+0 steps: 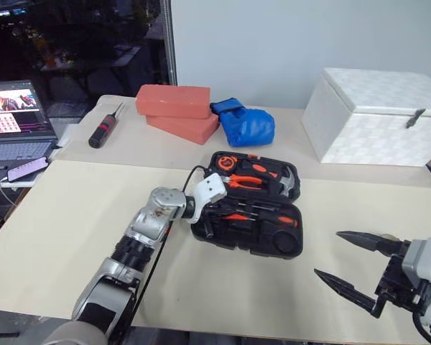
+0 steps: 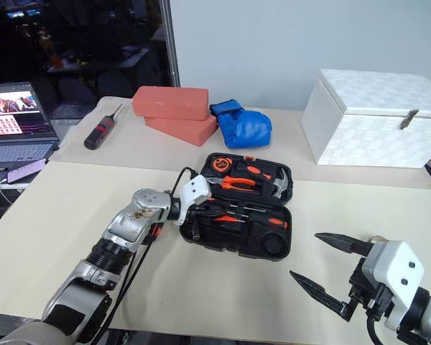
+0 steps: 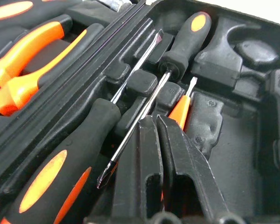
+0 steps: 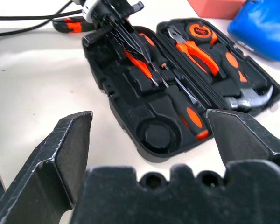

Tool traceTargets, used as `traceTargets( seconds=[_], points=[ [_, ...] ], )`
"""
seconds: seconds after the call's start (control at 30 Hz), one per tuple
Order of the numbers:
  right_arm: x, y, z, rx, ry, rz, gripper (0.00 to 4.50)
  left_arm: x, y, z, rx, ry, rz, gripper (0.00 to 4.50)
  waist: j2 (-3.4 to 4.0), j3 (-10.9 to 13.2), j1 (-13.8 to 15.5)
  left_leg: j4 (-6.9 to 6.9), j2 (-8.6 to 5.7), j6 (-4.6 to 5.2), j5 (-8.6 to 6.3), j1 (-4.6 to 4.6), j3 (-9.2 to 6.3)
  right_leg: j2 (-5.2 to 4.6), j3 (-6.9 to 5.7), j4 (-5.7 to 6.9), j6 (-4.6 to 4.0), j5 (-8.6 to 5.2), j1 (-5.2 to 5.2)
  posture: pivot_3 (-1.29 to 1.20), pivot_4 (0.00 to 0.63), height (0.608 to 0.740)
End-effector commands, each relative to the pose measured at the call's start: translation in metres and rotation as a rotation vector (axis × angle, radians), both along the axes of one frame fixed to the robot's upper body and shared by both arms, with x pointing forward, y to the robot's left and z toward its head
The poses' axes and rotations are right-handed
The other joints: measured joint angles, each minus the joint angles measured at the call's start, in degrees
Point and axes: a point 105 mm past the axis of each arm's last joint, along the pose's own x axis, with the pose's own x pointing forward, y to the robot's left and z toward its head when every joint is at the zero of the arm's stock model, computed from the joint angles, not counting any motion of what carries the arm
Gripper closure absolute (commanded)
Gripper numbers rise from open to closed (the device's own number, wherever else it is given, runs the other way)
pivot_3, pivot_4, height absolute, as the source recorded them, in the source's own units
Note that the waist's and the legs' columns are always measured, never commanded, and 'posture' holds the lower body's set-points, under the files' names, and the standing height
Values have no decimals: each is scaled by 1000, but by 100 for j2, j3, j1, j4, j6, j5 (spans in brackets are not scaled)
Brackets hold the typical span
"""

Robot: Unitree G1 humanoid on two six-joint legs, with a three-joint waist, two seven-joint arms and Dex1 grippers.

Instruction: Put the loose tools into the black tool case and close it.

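No legible text, labels or numbers on any object.

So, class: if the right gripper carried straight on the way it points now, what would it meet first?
Probably the black tool case. The right gripper, jaws wide open, looks along bare table at the case's near half with its round recess. Depth is unclear, so it might pass just above the rim.

wall (image 1: 287, 43): pale grey | window (image 1: 72, 43): dark | table (image 1: 72, 215): beige top
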Motion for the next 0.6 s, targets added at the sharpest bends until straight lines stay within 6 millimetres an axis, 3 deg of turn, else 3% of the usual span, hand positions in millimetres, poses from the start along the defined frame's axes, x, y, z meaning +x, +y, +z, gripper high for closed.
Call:
traceTargets(
  seconds=[0.03,0.13,0.2,0.43,0.6],
  points=[
    [1,0,7,1,-21,14,0,2,14,-6,-8,8,57,4340,0,-5,-3,0,0,0,0,5,0,0,0,0,0,0,3,0,150,740],
    [3,4,6,20,-28,32,0,0,29,34,-159,-22,87,4340,2,-5,-44,0,0,-1,0,4,1,0,1,2,-7,4,-8,0,150,740],
    [5,5,3,33,-26,37,0,-3,39,48,-189,-44,115,4340,0,-4,-66,0,6,0,0,-2,0,6,1,6,-18,13,-21,0,150,740],
    [13,9,0,65,-27,65,0,-14,39,57,-215,-47,104,4340,6,-5,25,0,3,0,0,-12,3,1,-1,-4,-12,8,-20,0,150,740],
    [17,10,1,73,-27,83,0,-15,16,47,-199,-12,46,4340,5,-4,19,0,2,0,0,-27,4,0,-1,-10,-5,6,-26,0,150,740]
  ],
)
